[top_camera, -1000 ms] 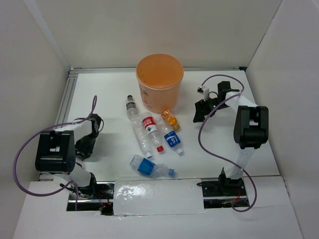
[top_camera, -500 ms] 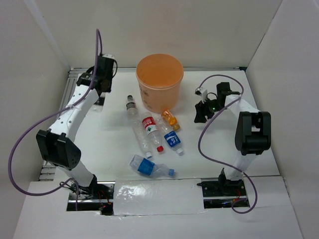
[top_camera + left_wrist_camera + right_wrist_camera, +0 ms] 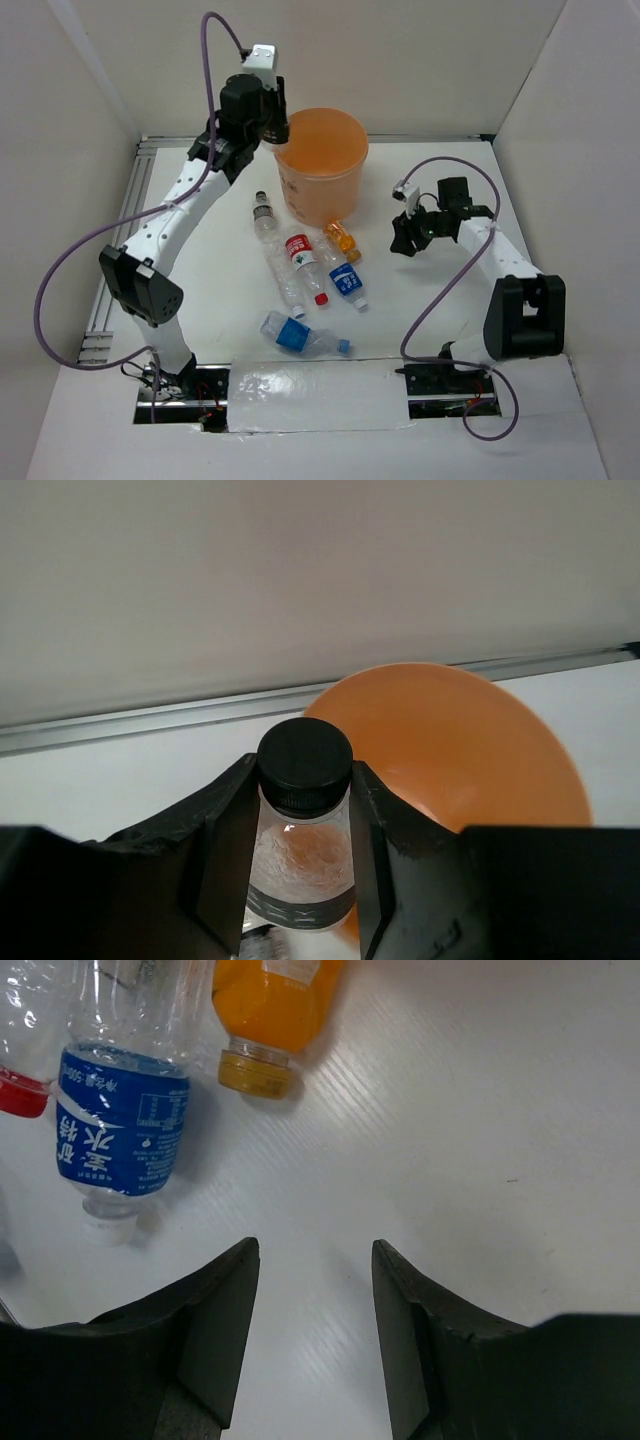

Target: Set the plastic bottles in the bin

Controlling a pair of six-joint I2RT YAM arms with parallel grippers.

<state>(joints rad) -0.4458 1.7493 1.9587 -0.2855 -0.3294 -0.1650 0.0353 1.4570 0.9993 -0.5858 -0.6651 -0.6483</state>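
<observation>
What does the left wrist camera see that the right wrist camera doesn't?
Only the left wrist view: the left gripper shut on a dark-capped bottle, with the orange bin just beyond. Only the right wrist view: the open, empty right gripper, and an orange bottle and a blue-labelled bottle lying on the table. Both: each camera's own gripper and some white table.

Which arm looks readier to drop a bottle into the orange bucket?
Left. The left gripper holds a black-capped clear bottle by the bin; the right gripper hangs empty above the table.
</observation>
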